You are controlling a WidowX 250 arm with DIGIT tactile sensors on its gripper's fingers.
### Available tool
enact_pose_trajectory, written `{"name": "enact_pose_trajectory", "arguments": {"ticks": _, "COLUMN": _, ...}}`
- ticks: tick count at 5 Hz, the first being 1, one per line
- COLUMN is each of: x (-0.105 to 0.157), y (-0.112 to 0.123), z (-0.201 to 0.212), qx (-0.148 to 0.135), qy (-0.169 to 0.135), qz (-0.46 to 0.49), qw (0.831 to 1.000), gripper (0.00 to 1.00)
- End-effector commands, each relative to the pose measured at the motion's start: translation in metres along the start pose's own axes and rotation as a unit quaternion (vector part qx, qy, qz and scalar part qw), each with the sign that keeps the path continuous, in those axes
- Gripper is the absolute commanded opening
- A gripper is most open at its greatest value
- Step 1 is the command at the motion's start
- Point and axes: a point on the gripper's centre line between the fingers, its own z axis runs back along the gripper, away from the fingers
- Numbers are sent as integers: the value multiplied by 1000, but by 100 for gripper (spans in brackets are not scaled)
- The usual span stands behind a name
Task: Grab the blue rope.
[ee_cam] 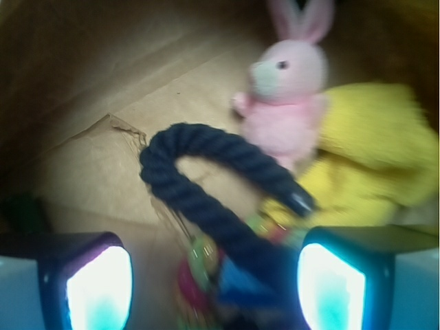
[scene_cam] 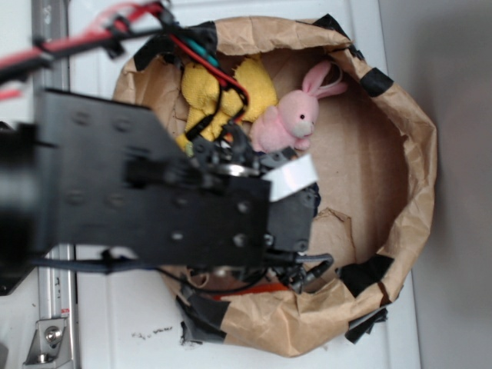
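In the wrist view the blue rope [ee_cam: 206,172] is a thick dark navy twisted cord bent into an arch on the bag floor. One leg of it runs down between my fingertips, where a lighter blue patch shows. My gripper [ee_cam: 214,289] stands open, its two glowing pads [ee_cam: 96,289] wide apart, with the rope's lower leg near the right pad and not clamped. In the exterior view the black arm and wrist [scene_cam: 231,207] cover the rope, so it is hidden there.
A brown paper bag [scene_cam: 407,154] with black tape on its rolled rim holds everything. A pink bunny [ee_cam: 289,89] and a yellow plush [ee_cam: 375,151] lie beyond the rope. A multicoloured braided rope [ee_cam: 199,275] lies under the blue one.
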Motion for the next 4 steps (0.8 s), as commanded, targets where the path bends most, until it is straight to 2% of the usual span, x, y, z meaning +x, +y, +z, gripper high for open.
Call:
{"name": "enact_pose_trajectory", "arguments": {"ticks": 1, "x": 18, "y": -18, "z": -43, "qx": -71, "qy": -13, "qz": -153, "qw": 986, "gripper": 100}}
{"name": "enact_pose_trajectory", "arguments": {"ticks": 2, "x": 4, "y": -23, "z": -64, "qx": -90, "qy": 19, "qz": -168, "qw": 982, "gripper": 66}}
{"name": "enact_pose_trajectory", "arguments": {"ticks": 3, "x": -18, "y": -33, "z": -67, "qx": -105, "qy": 68, "qz": -206, "qw": 971, "gripper": 0}}
{"name": "enact_pose_trajectory", "arguments": {"ticks": 4, "x": -26, "y": -31, "z": -47, "qx": -84, "qy": 86, "qz": -238, "qw": 964, "gripper": 0}}
